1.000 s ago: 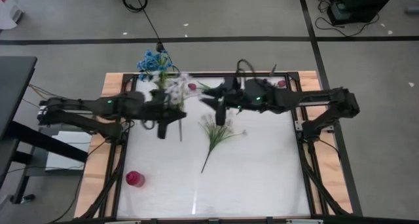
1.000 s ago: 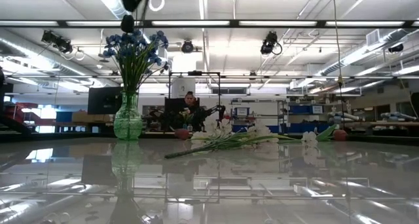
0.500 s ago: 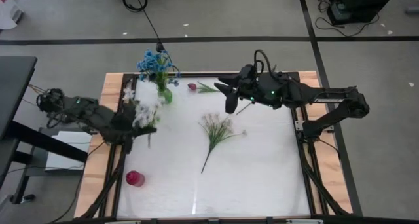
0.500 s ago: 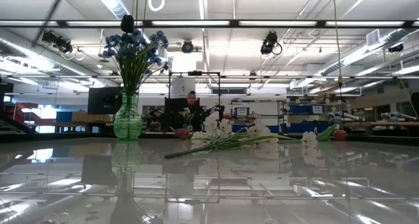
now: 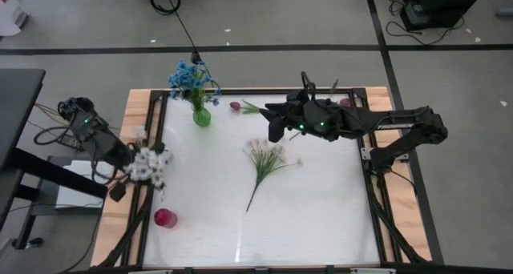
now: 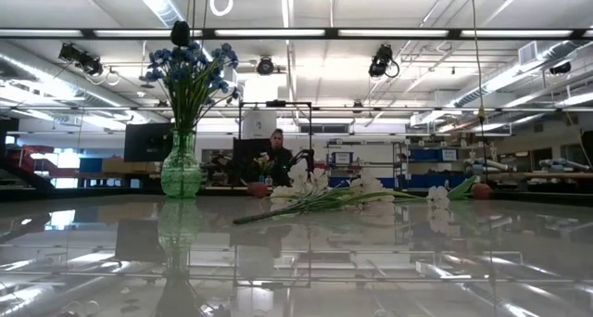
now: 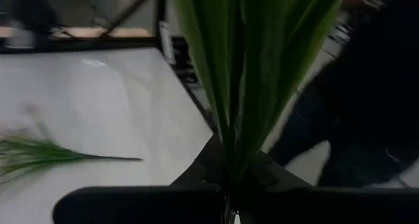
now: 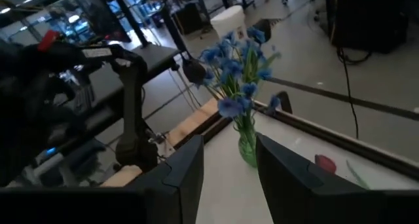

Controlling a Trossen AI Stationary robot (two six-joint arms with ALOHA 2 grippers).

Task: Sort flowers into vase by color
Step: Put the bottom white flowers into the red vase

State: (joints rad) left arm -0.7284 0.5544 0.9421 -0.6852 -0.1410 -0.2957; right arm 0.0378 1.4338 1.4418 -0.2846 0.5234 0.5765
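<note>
My left gripper [image 5: 132, 156] hangs over the table's left wooden border, shut on a white-blossomed flower sprig [image 5: 149, 163]. My right gripper [image 5: 272, 130] hovers over the far middle of the table, open with nothing between its fingers [image 8: 229, 165]. A green vase [image 5: 201, 116] with blue flowers [image 5: 189, 76] stands upright at the far left, also in the low view [image 6: 181, 169] and the right wrist view [image 8: 247, 149]. Another white sprig [image 5: 264, 159] lies flat mid-table. A pink-red bud [image 5: 235, 106] lies near the far edge. My left gripper pinches the white sprig by its green stems [image 7: 230, 175] between its two fingers. Leaves fan out beyond the fingertips. The fingers point roughly level, slanting toward the table's near right. The sprig is lifted clear, and its blossoms [image 5: 149, 163] reach over the table's left edge.
A small pink vase [image 5: 165, 219] stands near the front left corner. A second reddish bud [image 5: 345, 102] lies at the far right behind my right arm. A person [image 6: 275, 146] is in the room beyond the far edge. The near half of the white tabletop [image 5: 304, 218] holds nothing else.
My left gripper has swung from beside the green vase toward the table's left edge and a little nearer, turning as it went. It carries the white sprig clear of the table and stays shut. My right gripper has rolled a little in about the same place.
</note>
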